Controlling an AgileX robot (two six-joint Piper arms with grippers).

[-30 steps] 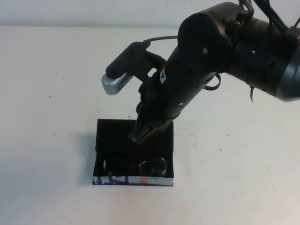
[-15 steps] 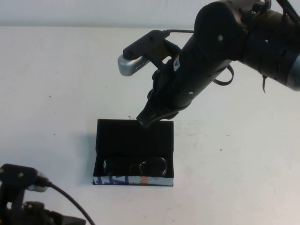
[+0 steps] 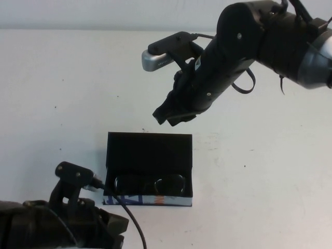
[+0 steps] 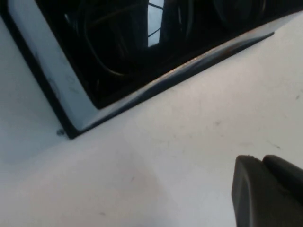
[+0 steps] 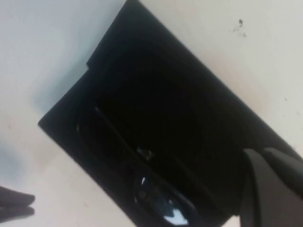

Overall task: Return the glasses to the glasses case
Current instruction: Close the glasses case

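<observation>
The glasses case (image 3: 148,148) lies open on the white table, its lid raised behind it and its printed front side (image 3: 148,199) towards me. The black glasses (image 3: 150,183) lie inside the case along the front wall. My right gripper (image 3: 166,116) hangs above the table just behind the lid, shut and empty. Its wrist view shows the case (image 5: 156,94) and the glasses (image 5: 156,201) below the fingers (image 5: 265,189). My left gripper (image 4: 262,161) is shut and empty, low by the case's front left corner (image 4: 52,71). The glasses (image 4: 113,42) show inside.
The left arm (image 3: 67,223) fills the near left corner of the table in the high view. The right arm (image 3: 259,41) reaches in from the far right. The white table (image 3: 270,171) surrounds the case.
My right gripper has moved from over the lid and drawn back a little. My left arm has come into view at the near left and moved down towards the case.
</observation>
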